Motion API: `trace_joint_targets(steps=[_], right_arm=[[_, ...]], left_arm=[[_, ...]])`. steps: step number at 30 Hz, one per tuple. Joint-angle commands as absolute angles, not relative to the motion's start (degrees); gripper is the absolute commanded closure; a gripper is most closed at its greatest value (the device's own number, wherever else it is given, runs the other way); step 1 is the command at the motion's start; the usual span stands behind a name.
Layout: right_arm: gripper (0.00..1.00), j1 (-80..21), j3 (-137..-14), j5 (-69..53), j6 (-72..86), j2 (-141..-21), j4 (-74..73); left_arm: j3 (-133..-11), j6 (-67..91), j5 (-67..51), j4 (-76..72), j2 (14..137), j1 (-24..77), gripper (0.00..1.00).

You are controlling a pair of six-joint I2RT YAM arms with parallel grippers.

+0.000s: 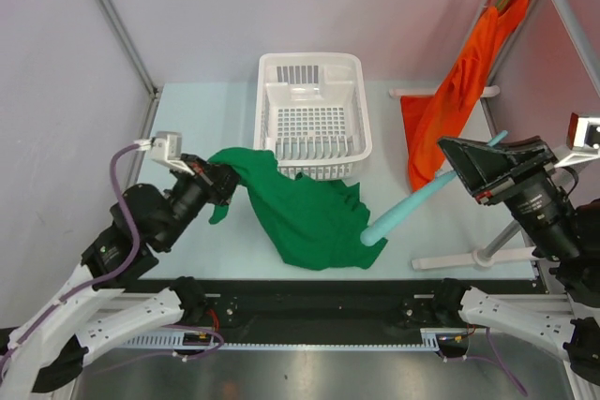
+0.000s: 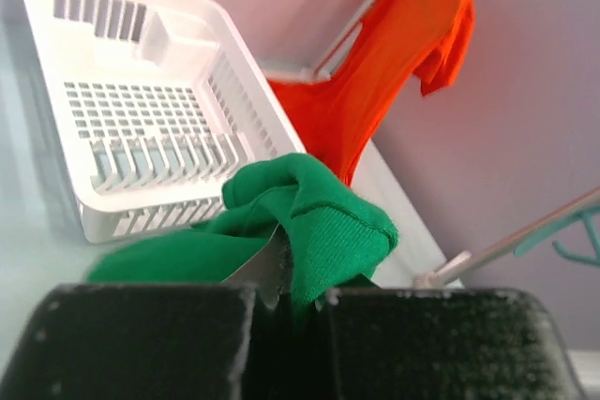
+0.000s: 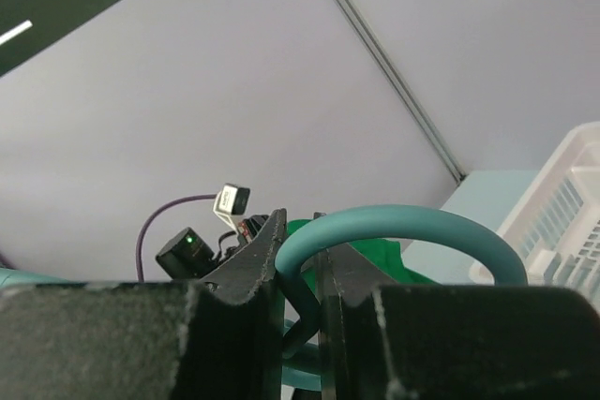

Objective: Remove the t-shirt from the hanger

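Apparently almost finished: the left gripper (image 1: pixel 219 181) pinches the green t-shirt (image 1: pixel 309 217), the right gripper (image 3: pixel 298 255) clamps the teal hanger (image 1: pixel 422 196) (its far tip clear of the cloth), the two already separated.

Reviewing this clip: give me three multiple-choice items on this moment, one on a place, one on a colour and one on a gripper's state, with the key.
1. Where does the white basket stand?
A. On the table, behind the green t-shirt
B. At the near edge, between the arm bases
C. In the far left corner

2. What colour is the hanging garment at the right?
A. Blue
B. Orange
C. Yellow

3. What is the right gripper doing?
A. Hanging open over the basket
B. Shut on the teal hanger
C. Shut on the hanging garment

Key: 1 A, the basket sits at the back middle with the shirt draped before it. 2 B, it shows orange in the top view. 3 B, the right wrist view shows the fingers clamping the hanger's teal bar.
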State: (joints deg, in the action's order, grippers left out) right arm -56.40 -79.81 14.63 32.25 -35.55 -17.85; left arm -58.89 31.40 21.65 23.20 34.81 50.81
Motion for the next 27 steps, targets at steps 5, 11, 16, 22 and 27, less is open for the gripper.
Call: trace_joint_targets(steps=[5,11,16,22,27], right_arm=[[1.00,-56.51,-79.02,14.85,30.76,-37.71,-18.89],[1.00,-56.43,-78.14,16.61,30.76,-36.21,-21.09],[1.00,-56.60,-77.78,17.58,30.41,-35.60,-22.15],[1.00,-56.43,-77.34,17.84,30.24,-35.07,-23.55],[1.00,-56.51,-76.47,18.46,30.15,-34.54,-23.73]], left_arm=[[-53.53,28.83,1.25,18.63,54.47,50.89,1.00],[-55.64,26.80,21.62,21.19,69.68,67.13,0.48],[-54.49,28.30,23.55,19.42,76.98,68.47,0.02],[-54.84,25.50,25.58,17.06,85.86,68.73,0.00],[-55.37,21.98,23.92,12.06,94.38,68.64,0.00]])
